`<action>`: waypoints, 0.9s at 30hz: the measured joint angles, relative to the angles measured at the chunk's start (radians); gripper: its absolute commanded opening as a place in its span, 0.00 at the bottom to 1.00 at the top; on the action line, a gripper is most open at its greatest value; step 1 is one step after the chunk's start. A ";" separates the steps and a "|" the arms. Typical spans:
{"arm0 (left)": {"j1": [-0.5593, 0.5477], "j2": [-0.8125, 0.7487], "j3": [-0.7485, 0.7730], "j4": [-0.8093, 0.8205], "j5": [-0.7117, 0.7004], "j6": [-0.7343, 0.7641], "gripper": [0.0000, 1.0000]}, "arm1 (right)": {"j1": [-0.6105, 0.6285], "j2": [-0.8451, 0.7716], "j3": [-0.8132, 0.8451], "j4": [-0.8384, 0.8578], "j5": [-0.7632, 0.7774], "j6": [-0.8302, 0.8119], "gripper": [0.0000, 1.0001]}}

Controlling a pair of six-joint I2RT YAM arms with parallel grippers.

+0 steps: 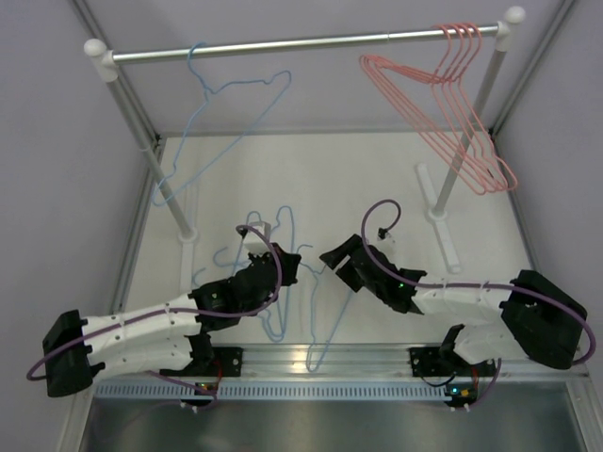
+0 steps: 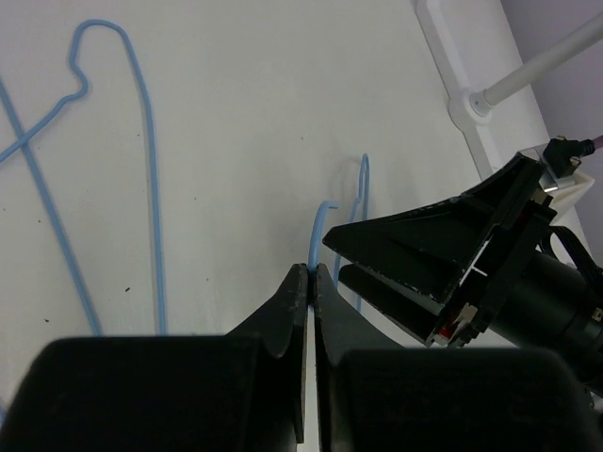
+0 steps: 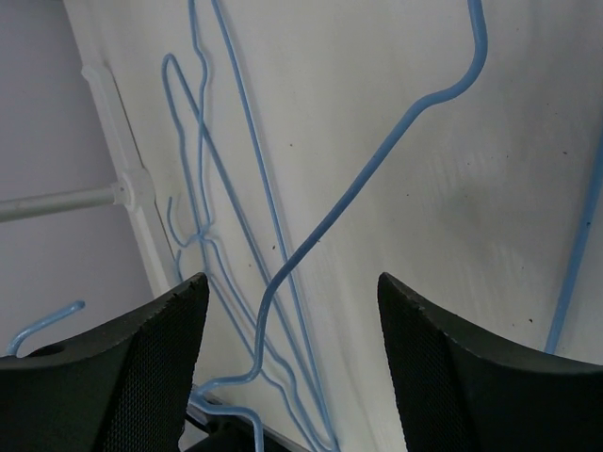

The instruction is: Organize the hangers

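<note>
My left gripper (image 1: 290,264) is shut on the wire of a light blue hanger (image 1: 332,320) near its hook (image 2: 320,226), at the middle of the table. My right gripper (image 1: 335,258) is open right beside it. The held hanger's wire (image 3: 325,226) passes between my right gripper's open fingers (image 3: 170,320) without touching them. Two more blue hangers (image 1: 268,311) lie tangled on the table under my left arm (image 3: 221,179). One blue hanger (image 1: 226,113) hangs at the left of the silver rail (image 1: 283,44). Several pink-red hangers (image 1: 452,104) hang at its right end.
The rail stands on two white posts with flat feet on the table, one at the left (image 1: 184,235) and one at the right (image 1: 443,226), the right one also in the left wrist view (image 2: 471,104). Grey walls close in the sides and back. A metal rail (image 1: 320,363) runs along the near edge.
</note>
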 measured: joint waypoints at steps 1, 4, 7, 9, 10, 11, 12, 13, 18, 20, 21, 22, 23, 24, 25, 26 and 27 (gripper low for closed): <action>-0.005 0.000 0.000 0.002 0.000 0.004 0.00 | -0.004 0.010 0.000 0.008 -0.005 0.002 0.69; -0.023 0.000 0.000 0.002 0.001 0.015 0.00 | -0.018 0.048 0.002 0.040 -0.032 0.004 0.55; -0.030 0.000 0.000 0.007 0.010 0.031 0.00 | -0.030 0.071 0.002 0.063 -0.047 0.008 0.30; -0.032 0.000 -0.001 0.016 0.018 0.043 0.00 | -0.036 0.076 0.002 0.079 -0.057 0.016 0.14; -0.032 0.000 -0.001 0.022 0.022 0.048 0.00 | -0.038 0.076 0.002 0.086 -0.061 0.016 0.10; -0.032 0.000 -0.005 0.033 0.034 0.057 0.00 | -0.041 0.076 0.002 0.098 -0.062 0.027 0.06; -0.034 0.000 -0.011 0.043 0.045 0.063 0.00 | -0.045 0.076 0.002 0.107 -0.060 0.032 0.00; -0.035 0.000 -0.019 0.056 0.058 0.068 0.00 | -0.051 0.076 0.002 0.111 -0.060 0.034 0.00; -0.035 0.001 -0.058 0.133 0.096 0.103 0.20 | -0.069 0.060 0.002 0.108 -0.058 0.043 0.00; -0.035 0.001 -0.072 0.161 0.114 0.123 0.37 | -0.075 0.044 0.002 0.108 -0.060 0.045 0.00; -0.037 0.002 -0.085 0.177 0.123 0.134 0.42 | -0.075 0.033 0.002 0.109 -0.063 0.045 0.00; -0.039 0.002 -0.099 0.190 0.131 0.142 0.47 | -0.076 0.020 0.002 0.110 -0.066 0.045 0.00; -0.042 0.002 -0.113 0.198 0.139 0.147 0.55 | -0.076 0.006 0.002 0.111 -0.069 0.047 0.00; -0.044 0.002 -0.124 0.207 0.143 0.151 0.57 | -0.078 -0.005 0.001 0.112 -0.071 0.049 0.00; -0.048 0.001 -0.134 0.214 0.147 0.159 0.59 | -0.082 -0.016 0.000 0.117 -0.080 0.055 0.00; -0.051 0.001 -0.143 0.221 0.153 0.168 0.63 | -0.085 -0.022 0.000 0.122 -0.085 0.060 0.00; -0.055 0.001 -0.147 0.228 0.154 0.172 0.64 | -0.090 -0.024 0.000 0.126 -0.089 0.064 0.00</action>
